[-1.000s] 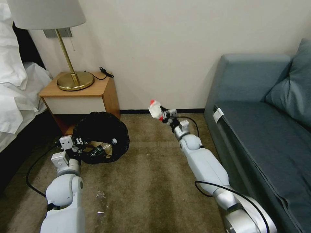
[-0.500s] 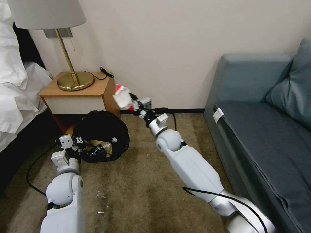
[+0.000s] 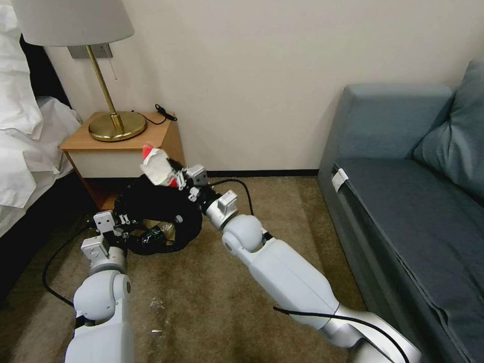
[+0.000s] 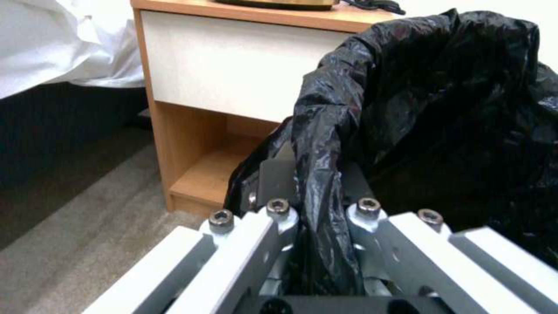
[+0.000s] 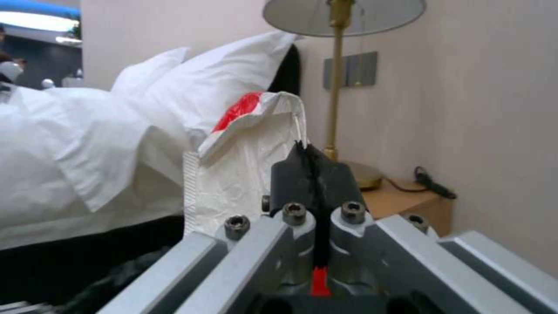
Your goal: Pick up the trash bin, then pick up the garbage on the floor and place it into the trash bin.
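Head view: right tool (image 3: 174,177) grips unreadable red-and-white packet (image 3: 156,168).

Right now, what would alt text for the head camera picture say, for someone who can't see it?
The right gripper holds a crushed red-and-white packet above a black-lined trash bin, whose rim the left gripper grips. A nightstand with a brass lamp stands behind; a blue sofa sits right.

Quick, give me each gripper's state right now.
Left gripper: closed on the trash bin's bag-covered rim.
Right gripper: closed on the red-and-white packet, above the bin.
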Available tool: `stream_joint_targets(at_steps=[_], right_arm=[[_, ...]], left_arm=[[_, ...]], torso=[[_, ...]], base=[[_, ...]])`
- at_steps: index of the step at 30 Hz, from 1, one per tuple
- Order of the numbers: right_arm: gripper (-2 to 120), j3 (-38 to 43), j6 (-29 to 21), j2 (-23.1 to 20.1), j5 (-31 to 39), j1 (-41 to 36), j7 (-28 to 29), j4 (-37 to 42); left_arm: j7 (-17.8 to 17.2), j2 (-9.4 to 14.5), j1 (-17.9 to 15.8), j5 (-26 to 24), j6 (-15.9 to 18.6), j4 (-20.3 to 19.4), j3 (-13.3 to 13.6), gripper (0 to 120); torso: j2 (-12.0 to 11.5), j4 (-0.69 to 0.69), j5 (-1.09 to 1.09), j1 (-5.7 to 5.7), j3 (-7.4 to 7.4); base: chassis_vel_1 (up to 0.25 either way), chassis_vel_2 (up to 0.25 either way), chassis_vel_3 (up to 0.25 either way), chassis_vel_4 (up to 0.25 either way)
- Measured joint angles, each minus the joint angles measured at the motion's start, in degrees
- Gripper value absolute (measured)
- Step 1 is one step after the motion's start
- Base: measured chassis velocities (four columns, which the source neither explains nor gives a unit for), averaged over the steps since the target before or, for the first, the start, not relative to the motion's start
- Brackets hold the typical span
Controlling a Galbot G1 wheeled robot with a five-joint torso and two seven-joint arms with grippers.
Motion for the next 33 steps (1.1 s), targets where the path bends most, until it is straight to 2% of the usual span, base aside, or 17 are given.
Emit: stream_joint_targets(at_steps=[10, 24, 26, 27, 29, 31, 33], right_arm=[[0, -1.61, 0.16, 0.69, -2.5, -2.22, -0.33, 0.18], [0, -1.27, 1.45, 0.96, -9.63, -8.17, -2.33, -1.85], [13, -1.29, 1.46, 0.96, -10.18, -8.64, -2.21, -1.97], [13, -1.29, 1.46, 0.96, -10.18, -8.64, -2.21, -1.97], [23, -0.73, 1.46, 1.09, -10.25, -8.36, -2.22, -1.97], [26, -0.46, 1.45, 1.14, -10.25, -8.12, -2.22, -1.95], [40, 0.32, 1.27, 1.03, -9.81, -7.36, -2.22, -1.54]], left_arm=[[-0.14, -0.29, -0.32, 0.26, -0.18, 0.54, 0.48, 4], [-0.16, -0.14, -0.53, 0.24, -0.37, 0.89, 0.36, 4], [-0.16, -0.14, -0.58, 0.21, -0.38, 0.89, 0.36, 4], [-0.16, -0.14, -0.58, 0.21, -0.38, 0.89, 0.36, 4], [-0.16, -0.13, -0.6, 0.19, -0.38, 0.89, 0.34, 4], [-0.15, -0.13, -0.61, 0.18, -0.38, 0.89, 0.33, 4], [-0.16, -0.14, -0.65, 0.16, -0.37, 1.05, 0.31, 4]], torso=[[0.0, 0.0, 0.0, 0.0, 0.0], [0.0, 0.0, 0.0, 0.0, 0.0], [0.0, 0.0, 0.0, 0.0, 0.0], [0.0, 0.0, 0.0, 0.0, 0.0], [0.0, 0.0, 0.0, 0.0, 0.0], [0.0, 0.0, 0.0, 0.0, 0.0], [0.0, 0.0, 0.0, 0.0, 0.0]], base=[[0.0, 0.0, 0.0, 0.0], [0.0, 0.0, 0.0, 0.0], [0.0, 0.0, 0.0, 0.0], [0.0, 0.0, 0.0, 0.0], [0.0, 0.0, 0.0, 0.0], [0.0, 0.0, 0.0, 0.0], [0.0, 0.0, 0.0, 0.0]])
